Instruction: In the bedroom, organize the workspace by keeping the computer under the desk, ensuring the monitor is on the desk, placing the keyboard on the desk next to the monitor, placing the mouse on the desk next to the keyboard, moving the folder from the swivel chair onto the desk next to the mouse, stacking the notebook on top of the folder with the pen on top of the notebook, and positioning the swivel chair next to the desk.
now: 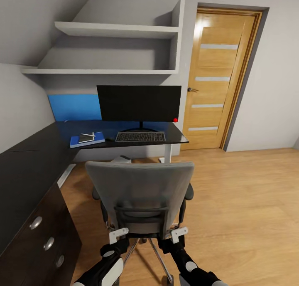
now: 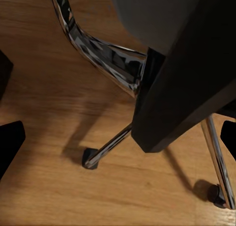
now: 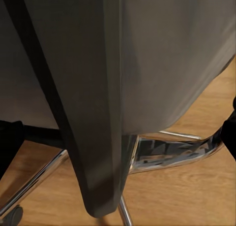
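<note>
Both pincers, left (image 1: 118, 235) and right (image 1: 179, 233), sit against the swivel chair (image 1: 141, 190) backrest's lower corners, jaw state we cannot tell, presumably to push it toward the counter (image 1: 66, 130) ahead.

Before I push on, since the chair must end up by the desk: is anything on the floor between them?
Nothing visible. Bare wood floor lies between the swivel chair and the desk. Only the pale computer under the desk peeks over the chair back.
</note>
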Tool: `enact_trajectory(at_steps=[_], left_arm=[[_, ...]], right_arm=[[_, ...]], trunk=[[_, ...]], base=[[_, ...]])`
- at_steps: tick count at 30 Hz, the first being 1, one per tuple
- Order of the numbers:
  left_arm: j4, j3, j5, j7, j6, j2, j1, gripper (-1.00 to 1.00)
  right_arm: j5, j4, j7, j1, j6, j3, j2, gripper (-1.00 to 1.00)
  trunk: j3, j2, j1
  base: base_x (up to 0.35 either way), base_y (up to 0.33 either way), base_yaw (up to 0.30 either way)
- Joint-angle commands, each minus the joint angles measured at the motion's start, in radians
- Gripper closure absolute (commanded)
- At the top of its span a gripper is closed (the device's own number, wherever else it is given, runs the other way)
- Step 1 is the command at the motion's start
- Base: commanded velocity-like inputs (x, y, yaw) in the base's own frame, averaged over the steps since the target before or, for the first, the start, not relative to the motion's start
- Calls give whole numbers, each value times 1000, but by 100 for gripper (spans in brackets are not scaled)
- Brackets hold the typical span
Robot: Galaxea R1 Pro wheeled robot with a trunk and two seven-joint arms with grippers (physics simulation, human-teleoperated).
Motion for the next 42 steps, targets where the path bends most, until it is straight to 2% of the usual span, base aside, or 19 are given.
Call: enact_trajectory(at_steps=[1,10,42], left_arm=[[-1,-3,2,12,-3,2,-1,-100],[-1,-3,2,12,-2,2,-1,-100],[-1,-3,1,12,-3,0,-1,-100]], right_arm=[[-15,1,-13,-1,-5,-11,-1,-100],[-14,1,-13,-1,-5,-10,-1,-100],[-15,1,-12,-1,-4,-10,-1,-100]], trunk=[[-1,0,0],[-1,0,0],[-1,0,0]], base=[[3,0,0],[111,0,0],[22,0,0]])
